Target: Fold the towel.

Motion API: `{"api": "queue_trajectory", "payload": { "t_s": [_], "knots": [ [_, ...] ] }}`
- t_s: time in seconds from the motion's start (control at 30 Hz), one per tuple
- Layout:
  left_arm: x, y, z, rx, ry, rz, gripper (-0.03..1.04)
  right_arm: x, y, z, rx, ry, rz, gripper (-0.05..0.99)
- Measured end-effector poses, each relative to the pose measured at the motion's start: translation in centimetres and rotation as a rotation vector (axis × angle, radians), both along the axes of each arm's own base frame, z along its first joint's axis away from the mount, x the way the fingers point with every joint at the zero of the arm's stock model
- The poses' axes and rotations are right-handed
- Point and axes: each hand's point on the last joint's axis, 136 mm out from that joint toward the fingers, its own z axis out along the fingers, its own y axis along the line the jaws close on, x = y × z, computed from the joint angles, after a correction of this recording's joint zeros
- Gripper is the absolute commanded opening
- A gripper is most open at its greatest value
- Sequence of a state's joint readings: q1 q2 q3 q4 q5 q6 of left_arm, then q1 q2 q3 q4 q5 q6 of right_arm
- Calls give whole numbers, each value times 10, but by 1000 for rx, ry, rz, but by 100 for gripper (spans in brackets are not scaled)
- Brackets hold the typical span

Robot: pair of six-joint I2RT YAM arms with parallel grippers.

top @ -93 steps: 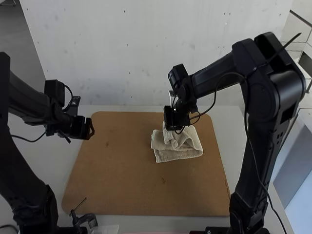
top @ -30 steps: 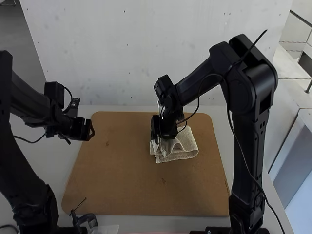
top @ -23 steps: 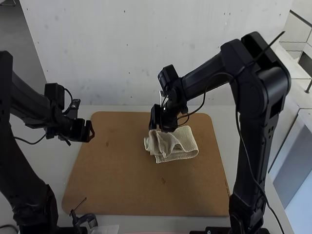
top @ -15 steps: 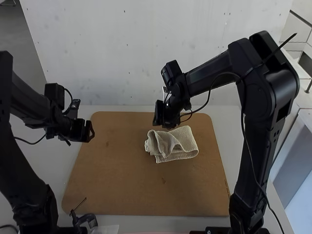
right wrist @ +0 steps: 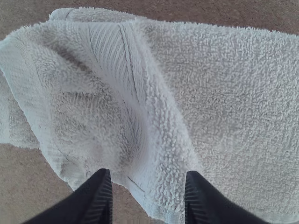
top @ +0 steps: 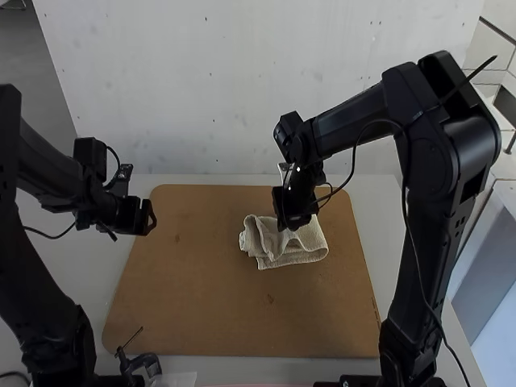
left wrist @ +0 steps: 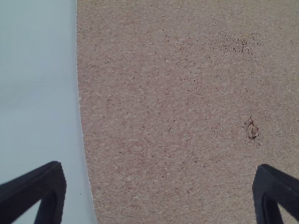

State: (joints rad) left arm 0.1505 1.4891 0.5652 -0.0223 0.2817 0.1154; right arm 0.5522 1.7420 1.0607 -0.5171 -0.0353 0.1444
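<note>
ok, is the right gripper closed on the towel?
No, the right wrist view shows the right gripper with its two fingers well apart above the towel.

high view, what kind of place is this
Probably a robot test bench or lab: two arms, left and right, stand at a table with a brown board on it, and a small towel lies on the board under the right gripper.
</note>
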Motion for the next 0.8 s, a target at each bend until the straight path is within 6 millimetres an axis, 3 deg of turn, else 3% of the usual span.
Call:
{"api": "queue_trajectory", "payload": {
  "t_s": [0.53,0.8],
  "knots": [
    [0,0,0,0,1,-1,88,-27,21,13,-5,4,97,29],
    [0,2,0,-2,0,4,88,-22,34,-11,-7,10,110,29]
  ]
}}
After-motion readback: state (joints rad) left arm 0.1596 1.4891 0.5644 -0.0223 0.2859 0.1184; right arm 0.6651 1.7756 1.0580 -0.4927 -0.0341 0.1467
